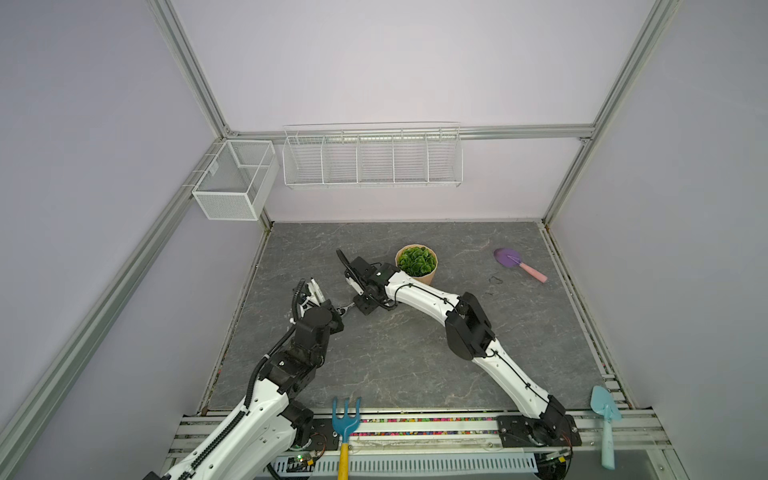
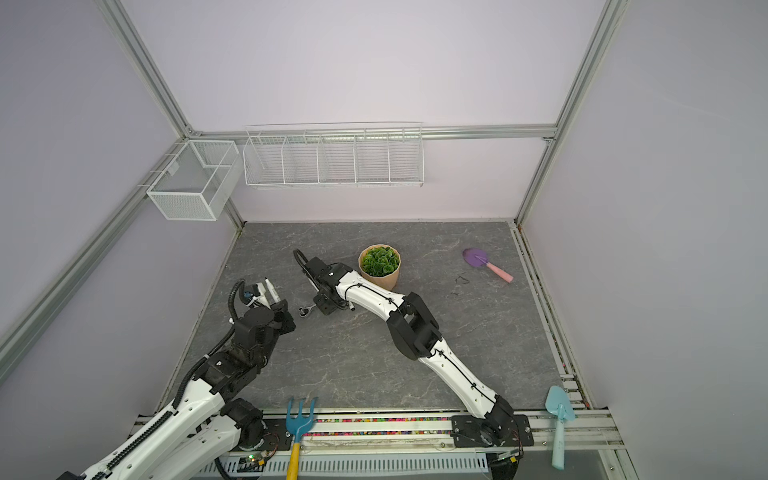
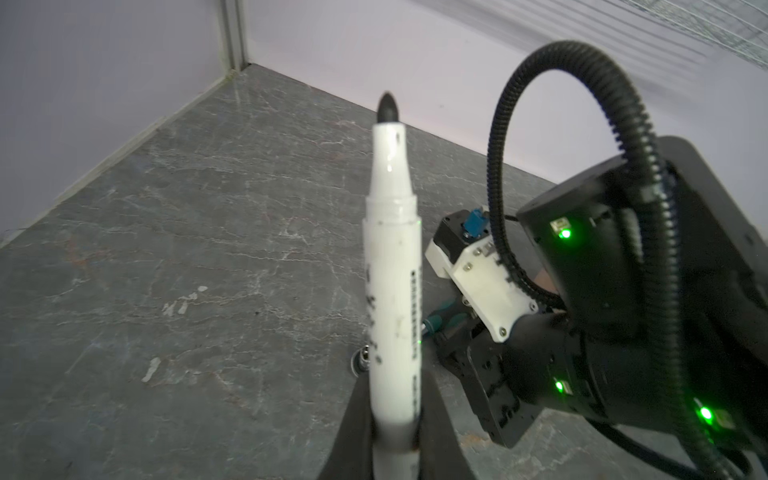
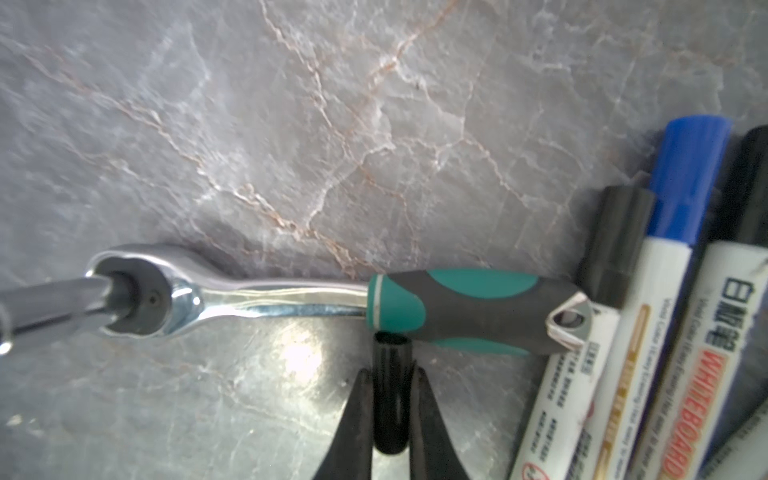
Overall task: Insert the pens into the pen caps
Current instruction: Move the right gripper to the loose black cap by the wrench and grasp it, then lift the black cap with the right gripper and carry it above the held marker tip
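The left tool (image 3: 394, 419) is clamped on the lower barrel of a white pen (image 3: 392, 249), whose bare dark tip points up and toward the far wall. In both top views the pair is raised above the left side of the bench (image 1: 415, 374).

The right tool (image 4: 390, 415) has its fingers pressed together on a black cap (image 4: 390, 357). The cap's open mouth faces away from the wrist, low over the bench left of the middle — just right of the left tool.

Directly beyond the cap lies a ratchet wrench (image 4: 457, 307) with a green and grey handle, its steel head toward the left tool. Touching the handle's end are capped pens (image 4: 660, 291) lying side by side — one blue-topped between black-topped ones.

Just to the far right of the right wrist stands a potted plant (image 1: 416, 264). A purple trowel (image 1: 519, 264) lies at the far right of the bench.
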